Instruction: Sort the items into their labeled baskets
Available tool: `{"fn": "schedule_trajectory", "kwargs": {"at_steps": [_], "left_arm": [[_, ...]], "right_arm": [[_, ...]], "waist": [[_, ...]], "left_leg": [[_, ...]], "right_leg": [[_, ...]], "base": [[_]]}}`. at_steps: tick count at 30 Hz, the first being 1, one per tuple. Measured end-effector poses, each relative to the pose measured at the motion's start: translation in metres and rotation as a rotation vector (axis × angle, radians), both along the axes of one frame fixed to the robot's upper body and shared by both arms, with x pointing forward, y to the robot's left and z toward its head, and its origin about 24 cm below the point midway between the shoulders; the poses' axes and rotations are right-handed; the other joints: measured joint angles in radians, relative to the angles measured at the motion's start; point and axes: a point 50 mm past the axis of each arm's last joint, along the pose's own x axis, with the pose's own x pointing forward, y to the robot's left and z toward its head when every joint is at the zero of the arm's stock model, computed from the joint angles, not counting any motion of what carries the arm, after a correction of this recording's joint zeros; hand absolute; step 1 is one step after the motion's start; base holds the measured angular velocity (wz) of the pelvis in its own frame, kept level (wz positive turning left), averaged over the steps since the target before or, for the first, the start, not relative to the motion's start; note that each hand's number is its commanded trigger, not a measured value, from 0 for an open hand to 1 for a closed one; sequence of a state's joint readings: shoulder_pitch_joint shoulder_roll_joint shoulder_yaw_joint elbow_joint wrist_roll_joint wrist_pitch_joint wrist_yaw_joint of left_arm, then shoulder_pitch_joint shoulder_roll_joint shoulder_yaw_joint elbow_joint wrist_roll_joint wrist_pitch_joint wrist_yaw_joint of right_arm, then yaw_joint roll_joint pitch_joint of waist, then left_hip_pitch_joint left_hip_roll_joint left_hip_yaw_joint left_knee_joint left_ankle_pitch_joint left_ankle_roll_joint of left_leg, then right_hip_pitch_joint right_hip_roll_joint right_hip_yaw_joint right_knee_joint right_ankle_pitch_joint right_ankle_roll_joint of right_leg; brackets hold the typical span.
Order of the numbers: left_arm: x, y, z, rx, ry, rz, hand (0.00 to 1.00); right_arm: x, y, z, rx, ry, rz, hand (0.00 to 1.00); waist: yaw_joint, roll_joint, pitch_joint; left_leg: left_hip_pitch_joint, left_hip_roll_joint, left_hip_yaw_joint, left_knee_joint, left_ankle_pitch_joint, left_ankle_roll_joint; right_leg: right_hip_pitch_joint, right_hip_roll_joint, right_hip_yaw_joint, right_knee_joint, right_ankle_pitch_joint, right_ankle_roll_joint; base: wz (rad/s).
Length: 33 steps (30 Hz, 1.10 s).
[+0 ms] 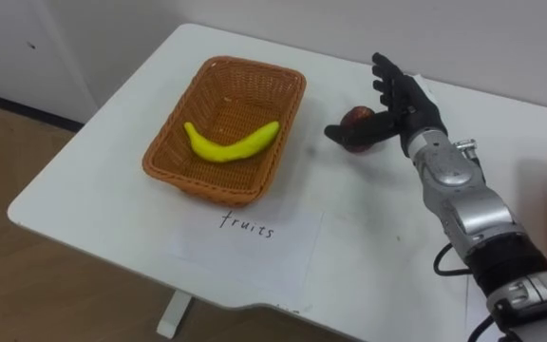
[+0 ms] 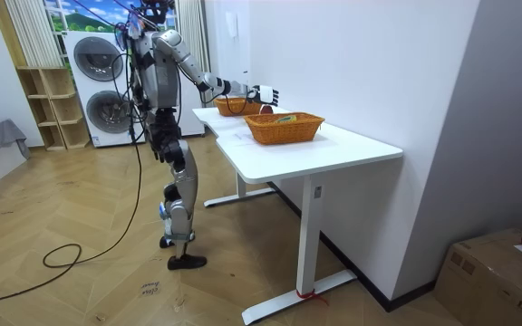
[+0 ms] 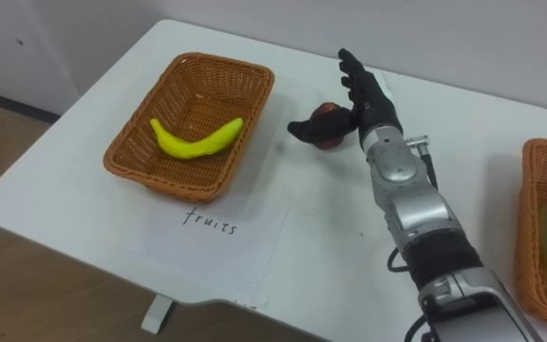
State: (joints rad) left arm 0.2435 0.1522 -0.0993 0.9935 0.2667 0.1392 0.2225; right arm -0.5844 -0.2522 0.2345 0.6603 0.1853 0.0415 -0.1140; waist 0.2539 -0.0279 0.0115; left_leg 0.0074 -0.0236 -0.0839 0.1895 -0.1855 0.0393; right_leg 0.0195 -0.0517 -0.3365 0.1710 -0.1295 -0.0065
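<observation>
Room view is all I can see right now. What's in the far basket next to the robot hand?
Observer: One yellow banana lies in that basket, nothing else.
Operator: Is the robot hand holding anything?
Observer: The right robot hand has straight fingers. A dark red fruit sits on the table under its thumb, outside the basket on its right.
Operator: Is that basket marked in any way?
Observer: A handwritten sheet of paper lies on the table just in front of it.
</observation>
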Motion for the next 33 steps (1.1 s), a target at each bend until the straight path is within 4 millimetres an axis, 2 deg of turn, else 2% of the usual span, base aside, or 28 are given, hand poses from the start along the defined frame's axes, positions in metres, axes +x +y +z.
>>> {"fn": "schedule_trajectory", "kwargs": {"at_steps": [5,17,33], "left_arm": [[-0.001,-0.001,-0.001,-0.020,0.010,-0.002,0.00],[-0.001,-0.002,-0.001,-0.036,0.016,-0.005,0.00],[-0.003,-0.005,-0.002,-0.057,0.030,-0.005,0.00]], "right_arm": [[0.000,0.000,0.000,-0.002,-0.003,-0.010,0.00],[0.000,-0.001,0.000,-0.040,-0.008,-0.008,0.00],[-0.003,-0.013,-0.016,-0.150,0.057,-0.030,0.00]], "waist": [[-0.001,-0.006,0.0038],[-0.002,-0.005,0.0037],[0.001,0.000,0.0042]], "left_leg": [[-0.001,-0.003,-0.003,0.000,0.000,0.000],[-0.004,-0.004,-0.008,0.000,0.000,0.001],[-0.031,-0.005,0.000,0.011,0.001,0.002]], "right_leg": [[0.000,0.000,-0.002,0.000,0.000,0.000],[-0.001,-0.001,-0.006,-0.001,-0.001,0.001],[-0.020,-0.001,0.003,0.002,-0.001,0.001]], "base": [[0.00],[0.01],[0.00]]}}
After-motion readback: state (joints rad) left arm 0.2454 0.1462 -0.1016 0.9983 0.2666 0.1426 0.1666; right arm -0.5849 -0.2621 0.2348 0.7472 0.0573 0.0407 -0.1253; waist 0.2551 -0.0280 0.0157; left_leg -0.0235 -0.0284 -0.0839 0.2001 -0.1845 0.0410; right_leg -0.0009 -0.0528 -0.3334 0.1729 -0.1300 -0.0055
